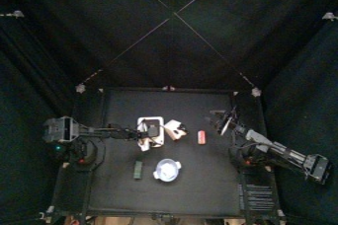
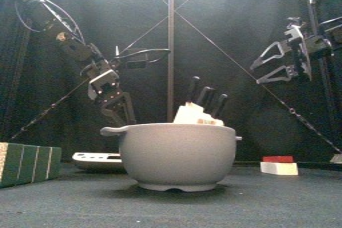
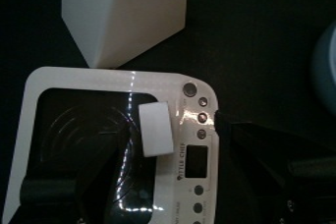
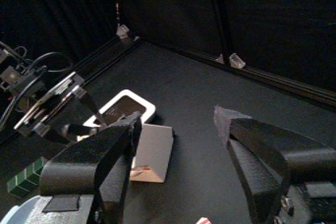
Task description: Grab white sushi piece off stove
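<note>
One arm is plainly nearer: your left gripper (image 3: pixel 157 194) hangs over the stove (image 3: pixel 59 90), jaws spread wide and empty. The white sushi piece (image 3: pixel 155 130) lies on the stove just ahead of them, long axis towards the jaws. A white box (image 3: pixel 125 12) stands beyond. The right gripper (image 4: pixel 178 174), open and empty, rests well apart.

From high overhead we are looking straight down; from the six o'clock edge, level across. Our left wrist is hovering close over the flat white rounded-rectangular stove (image 3: pixel 118 159), shared with overhead (image 1: pixel 150 126).
</note>
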Motion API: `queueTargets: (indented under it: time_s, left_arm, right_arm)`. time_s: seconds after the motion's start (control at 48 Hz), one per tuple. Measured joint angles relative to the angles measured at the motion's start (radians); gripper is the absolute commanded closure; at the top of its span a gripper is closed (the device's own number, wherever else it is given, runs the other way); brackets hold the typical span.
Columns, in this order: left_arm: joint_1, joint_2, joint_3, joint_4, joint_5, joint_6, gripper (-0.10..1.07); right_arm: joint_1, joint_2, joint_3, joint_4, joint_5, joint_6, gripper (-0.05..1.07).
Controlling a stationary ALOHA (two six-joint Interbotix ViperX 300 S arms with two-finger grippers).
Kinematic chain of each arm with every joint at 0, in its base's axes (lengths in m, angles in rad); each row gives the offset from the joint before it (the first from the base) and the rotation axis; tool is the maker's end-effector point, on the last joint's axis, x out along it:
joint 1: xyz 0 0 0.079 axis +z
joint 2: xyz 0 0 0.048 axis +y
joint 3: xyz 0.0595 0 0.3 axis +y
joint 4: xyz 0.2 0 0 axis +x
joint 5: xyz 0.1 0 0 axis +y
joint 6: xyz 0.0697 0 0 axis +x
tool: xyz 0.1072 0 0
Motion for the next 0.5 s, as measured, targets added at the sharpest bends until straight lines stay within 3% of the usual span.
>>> queueTargets:
  time_s: [0.5]
  left_arm:
    - [0.005, 0.014, 0.000, 0.000, 0.000, 0.000, 0.02]
  right_arm:
    - [0.000, 0.000, 0.000, -0.002, 0.000, 0.000, 0.10]
